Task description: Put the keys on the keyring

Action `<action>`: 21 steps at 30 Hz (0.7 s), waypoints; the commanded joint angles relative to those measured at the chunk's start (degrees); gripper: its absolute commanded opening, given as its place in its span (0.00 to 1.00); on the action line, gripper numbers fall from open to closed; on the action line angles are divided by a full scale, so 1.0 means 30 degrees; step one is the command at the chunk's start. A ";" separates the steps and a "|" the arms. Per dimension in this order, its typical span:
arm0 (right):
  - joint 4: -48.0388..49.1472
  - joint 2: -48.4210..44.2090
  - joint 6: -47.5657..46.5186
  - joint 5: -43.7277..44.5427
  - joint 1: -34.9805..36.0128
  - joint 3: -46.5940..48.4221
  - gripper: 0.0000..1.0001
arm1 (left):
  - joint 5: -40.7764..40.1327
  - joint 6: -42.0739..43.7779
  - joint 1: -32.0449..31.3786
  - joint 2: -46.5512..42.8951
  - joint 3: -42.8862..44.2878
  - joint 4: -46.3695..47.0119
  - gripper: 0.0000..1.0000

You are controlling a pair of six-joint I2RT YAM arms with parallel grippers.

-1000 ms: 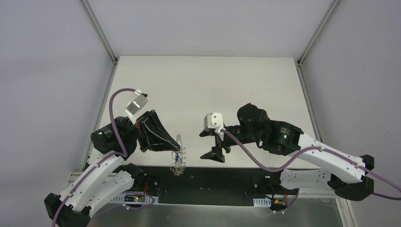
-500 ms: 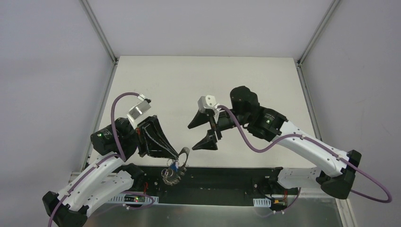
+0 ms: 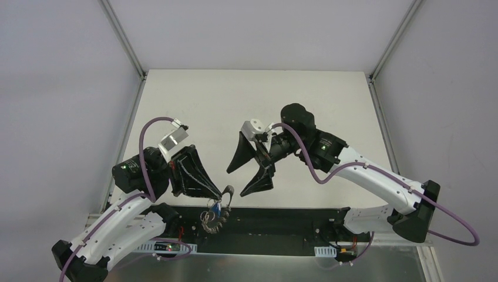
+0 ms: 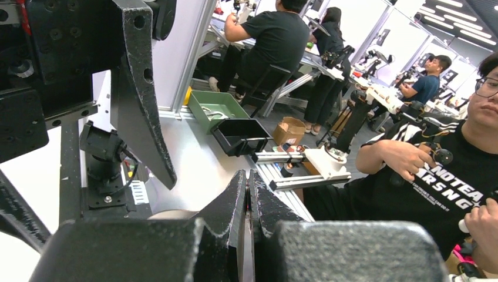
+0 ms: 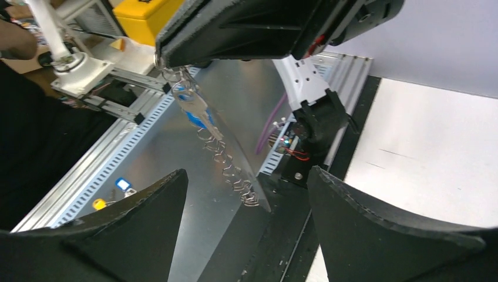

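Keyring hangs from the tips of the left jaws, which are closed on its top end. Seen from above, it dangles over the black strip at the near edge of the worktop, between the two arm bases. Its small metal loops bunch at the lower end.

A blue key sits high on the ring, just under the left jaws' tips. In the right wrist view the keyring hangs as a slanted line of wire loops. There the key is near the top, its pale end pointing down along the ring. Whether the key is threaded on the wire or only lies against it, I cannot tell.

The left arm reaches in from the left, its jaws pointing right and towards the near edge. In the left wrist view the two fingers meet with no gap, and the ring is hidden behind them.

The right jaws stand wide open and hold nothing. They point left towards the ring, near it but apart, a little farther from the near edge. From the right wrist, both fingers frame the hanging ring, which lies beyond them.
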 commanded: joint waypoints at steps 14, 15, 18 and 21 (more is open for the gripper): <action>0.1744 0.1364 0.1153 -0.2280 0.1235 0.0897 0.75 | -0.0338 0.1652 -0.0270 -0.0892 -0.0122 -0.0525 0.00; 0.1744 0.1373 0.1206 -0.2332 0.1247 0.0886 0.73 | -0.0328 0.1776 -0.0270 -0.0897 -0.0119 -0.0681 0.00; 0.1721 0.1392 0.1270 -0.2545 0.1287 0.0891 0.65 | -0.0312 0.2094 -0.0270 -0.1011 -0.0093 -0.1012 0.00; 0.1682 0.1390 0.1327 -0.2679 0.1366 0.0875 0.56 | -0.0282 0.2387 -0.0269 -0.1047 -0.0073 -0.1346 0.00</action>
